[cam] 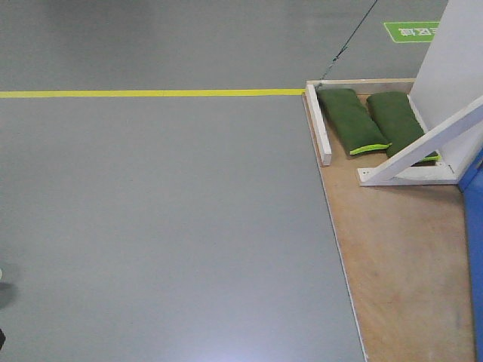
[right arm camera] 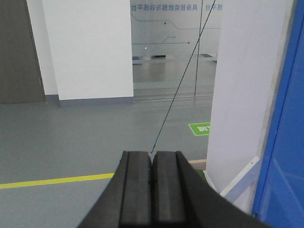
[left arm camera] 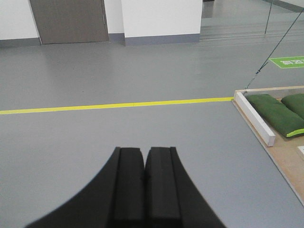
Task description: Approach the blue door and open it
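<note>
The blue door (right arm camera: 285, 133) fills the right edge of the right wrist view as a glossy bright-blue panel; its handle and lock are out of view. A sliver of that door (cam: 475, 226) also shows at the right edge of the front view. My right gripper (right arm camera: 151, 154) is shut with nothing in it, left of the door and apart from it. In the left wrist view my left gripper (left arm camera: 144, 151) is shut and empty, held above grey floor. Neither gripper appears in the front view.
A plywood base (cam: 400, 279) lies on the grey floor at right, with a white upright panel (cam: 453, 53), a white diagonal brace (cam: 423, 147), a white batten (cam: 318, 124) and two green sandbags (cam: 351, 119). A yellow floor line (cam: 151, 93) crosses ahead. A thin cable (right arm camera: 183, 80) slants down.
</note>
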### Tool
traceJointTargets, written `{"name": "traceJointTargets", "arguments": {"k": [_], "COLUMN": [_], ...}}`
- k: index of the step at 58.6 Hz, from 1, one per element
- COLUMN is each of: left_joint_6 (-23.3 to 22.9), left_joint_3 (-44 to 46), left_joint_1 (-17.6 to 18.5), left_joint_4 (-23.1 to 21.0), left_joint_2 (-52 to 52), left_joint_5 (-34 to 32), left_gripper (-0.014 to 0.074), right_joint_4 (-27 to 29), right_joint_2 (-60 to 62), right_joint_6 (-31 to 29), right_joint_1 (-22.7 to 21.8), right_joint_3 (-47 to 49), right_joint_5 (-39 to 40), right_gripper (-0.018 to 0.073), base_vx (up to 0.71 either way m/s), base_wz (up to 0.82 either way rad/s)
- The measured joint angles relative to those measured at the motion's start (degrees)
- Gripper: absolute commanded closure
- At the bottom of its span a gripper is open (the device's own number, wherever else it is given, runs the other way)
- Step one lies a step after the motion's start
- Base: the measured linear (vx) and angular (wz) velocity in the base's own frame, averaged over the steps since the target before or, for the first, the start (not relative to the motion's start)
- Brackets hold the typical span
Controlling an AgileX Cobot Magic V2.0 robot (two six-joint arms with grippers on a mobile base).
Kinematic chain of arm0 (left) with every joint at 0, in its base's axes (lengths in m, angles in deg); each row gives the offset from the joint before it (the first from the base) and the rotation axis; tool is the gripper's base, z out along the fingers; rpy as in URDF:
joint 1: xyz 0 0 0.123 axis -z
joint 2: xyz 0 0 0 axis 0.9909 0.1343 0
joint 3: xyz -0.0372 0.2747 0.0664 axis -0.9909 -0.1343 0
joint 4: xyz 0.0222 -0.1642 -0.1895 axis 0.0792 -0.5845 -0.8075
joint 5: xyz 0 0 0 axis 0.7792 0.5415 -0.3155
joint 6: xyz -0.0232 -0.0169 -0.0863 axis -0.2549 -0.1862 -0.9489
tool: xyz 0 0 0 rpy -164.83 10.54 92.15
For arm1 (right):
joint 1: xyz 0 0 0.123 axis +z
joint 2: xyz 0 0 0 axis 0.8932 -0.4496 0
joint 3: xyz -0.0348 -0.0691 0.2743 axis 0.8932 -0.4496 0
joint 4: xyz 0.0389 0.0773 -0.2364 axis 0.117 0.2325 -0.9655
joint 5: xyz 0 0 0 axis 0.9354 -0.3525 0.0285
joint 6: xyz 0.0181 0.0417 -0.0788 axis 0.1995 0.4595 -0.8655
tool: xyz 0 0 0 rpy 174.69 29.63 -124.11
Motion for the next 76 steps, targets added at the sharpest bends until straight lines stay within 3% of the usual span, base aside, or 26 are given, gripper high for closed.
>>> {"name": "traceJointTargets", "arguments": {"k": [16,27,38,48,56,76], "left_joint_6": [0.00,0.00,0.00,0.00,0.00,0.00], "left_joint_3": [0.00,0.00,0.00,0.00,0.00,0.00], "left_joint_1": [0.00,0.00,0.00,0.00,0.00,0.00], "left_joint_4": [0.00,0.00,0.00,0.00,0.00,0.00], "left_joint_2": [0.00,0.00,0.00,0.00,0.00,0.00], "left_joint_5": [0.00,0.00,0.00,0.00,0.00,0.00], "left_gripper": [0.0524,0.0524,0.0524,0.0524,0.0524,0.0524], "right_joint_4": [0.45,4.60,18.93,31.48,35.08,35.32], "right_joint_2": [-7.10,-7.59,-6.77,-6.66,-6.66,-6.66], "right_joint_6": [0.00,0.00,0.00,0.00,0.00,0.00], "right_joint_1": [-1.20,-10.30,-25.09,-32.65,-33.66,-33.66], "right_joint_3": [12.64,21.46,25.74,25.86,25.86,25.86], "right_joint_5": [-0.05,0.06,1.33,1.65,1.70,1.71], "right_gripper": [0.0547,0.0547,0.0547,0.0547,0.0547,0.0547], "base_vx": [0.00,0.00,0.00,0.00,0.00,0.00], "base_wz": [0.00,0.00,0.00,0.00,0.00,0.00]}}
